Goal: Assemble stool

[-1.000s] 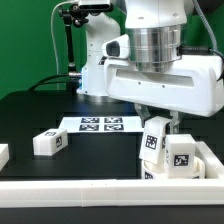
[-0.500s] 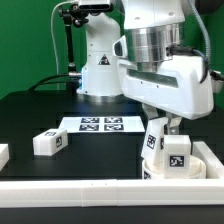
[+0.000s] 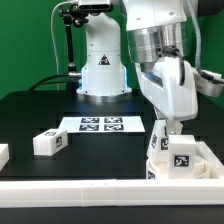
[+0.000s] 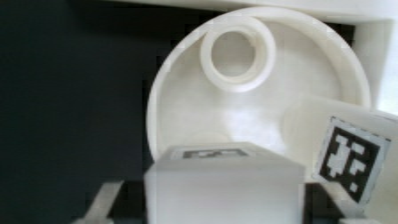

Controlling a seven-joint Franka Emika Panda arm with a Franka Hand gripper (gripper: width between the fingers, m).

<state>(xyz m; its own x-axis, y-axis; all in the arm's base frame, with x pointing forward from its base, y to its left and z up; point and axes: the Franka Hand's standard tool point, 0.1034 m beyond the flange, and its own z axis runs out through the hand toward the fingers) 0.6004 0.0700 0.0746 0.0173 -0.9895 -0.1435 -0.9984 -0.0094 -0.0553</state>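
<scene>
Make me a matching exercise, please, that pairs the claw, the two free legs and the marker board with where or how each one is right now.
Things:
1. claw
2. loose leg
3. marker board
4. standing leg

Places or states:
A. flat on the black table, showing several tags
B. upright at the seat, beside the held leg
C. shut on a leg held upright over the seat
D. lying on the table, toward the exterior view's left of the marker board

Pairs: 1-C, 2-D, 3-A, 4-B.
</scene>
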